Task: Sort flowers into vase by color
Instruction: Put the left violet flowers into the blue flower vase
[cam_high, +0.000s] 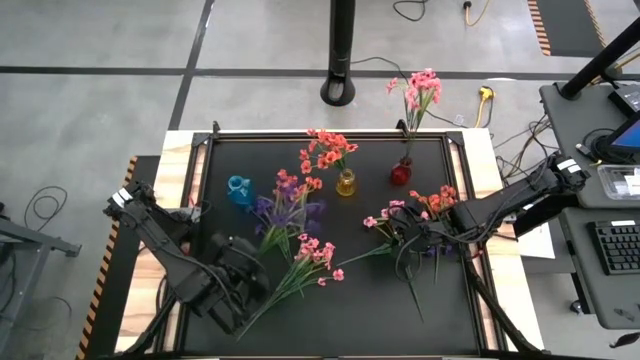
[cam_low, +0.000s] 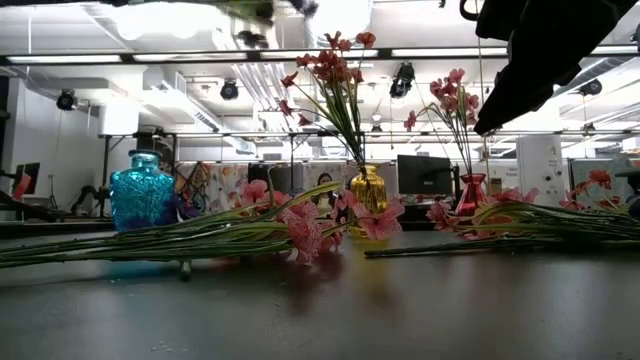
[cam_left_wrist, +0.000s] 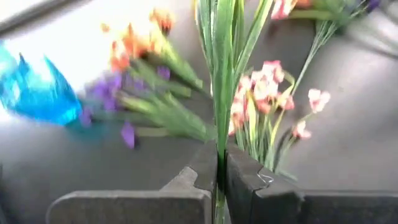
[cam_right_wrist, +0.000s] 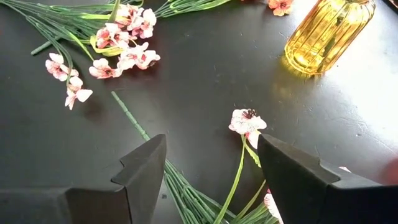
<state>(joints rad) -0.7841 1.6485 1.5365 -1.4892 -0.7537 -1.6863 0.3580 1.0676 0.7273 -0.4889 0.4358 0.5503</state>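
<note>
Left gripper clenched on green flower stems; right gripper spread wide (over pink flowers).

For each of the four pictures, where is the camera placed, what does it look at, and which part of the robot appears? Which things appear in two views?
High view: above the table, looking straight down; both arms show.
Low view: at table height, looking level toward the room; one dark arm enters at the upper right.
Left wrist view: on the left arm; left gripper shut on a green stem.
Right wrist view: on the right arm; right gripper open above pink flowers.
Shared: the yellow vase in high, low and right wrist views; the blue vase in high, low and left wrist views.
</note>
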